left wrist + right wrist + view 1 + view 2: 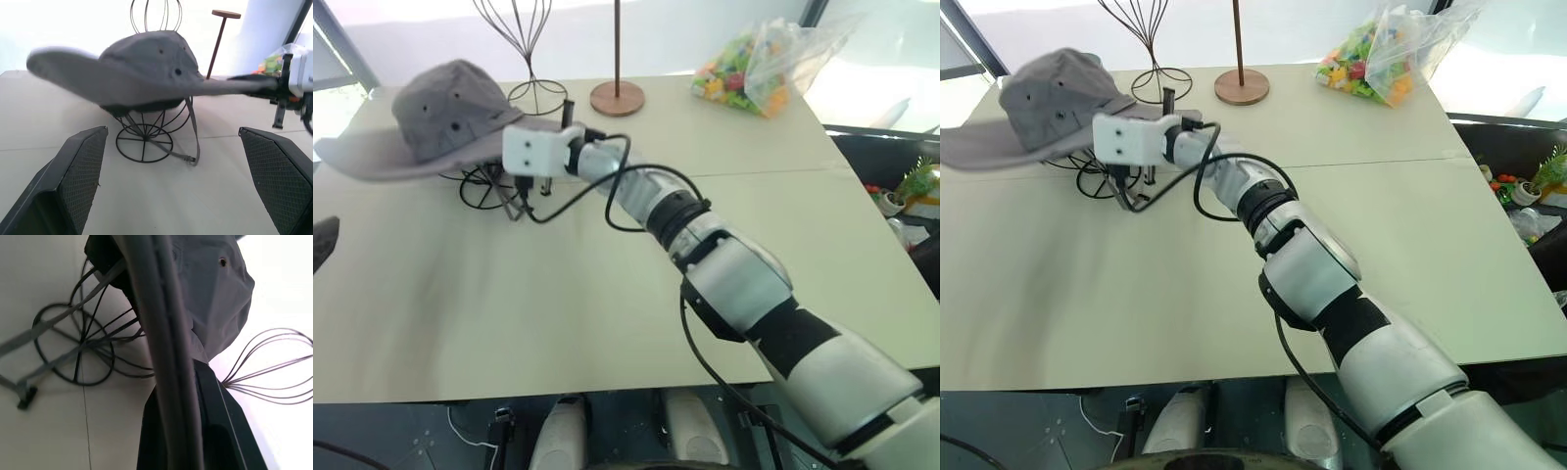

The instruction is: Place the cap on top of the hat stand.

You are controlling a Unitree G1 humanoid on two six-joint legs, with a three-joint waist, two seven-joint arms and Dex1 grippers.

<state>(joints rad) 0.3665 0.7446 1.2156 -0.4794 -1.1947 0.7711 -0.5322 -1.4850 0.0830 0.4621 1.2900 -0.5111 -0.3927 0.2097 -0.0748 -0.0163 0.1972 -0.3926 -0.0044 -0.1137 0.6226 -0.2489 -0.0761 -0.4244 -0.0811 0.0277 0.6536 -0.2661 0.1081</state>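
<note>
Left eye view: your right end effector [570,125] reaches across the worktop [607,294] and its fingers are clamped on the brim of the cap [440,122]. The cap sits over the stand [489,186], whose black wires show under the brim.
Right eye view: same scene. The cap looks tilted, brim drooping toward your left. A taller wire stand [1141,39], a pole on a wooden base [1241,86] and a bag of toys [1376,59] stand behind, well apart from the work.
Left wrist view: your left end effector [176,166] is wide open and empty, facing the stand from near by. The crown rests on the wire globe, and a chin strap [192,132] hangs down to the worktop.
Right wrist view: the brim edge runs between the closed fingers [215,401], with the crown and the stand's ring base just beyond.
Progress: the cap appears seated on the stand, so the placing looks nearly done.
Left to do: you have yet to let go of the brim and draw the right arm clear. Check that the cap sits level once freed.
</note>
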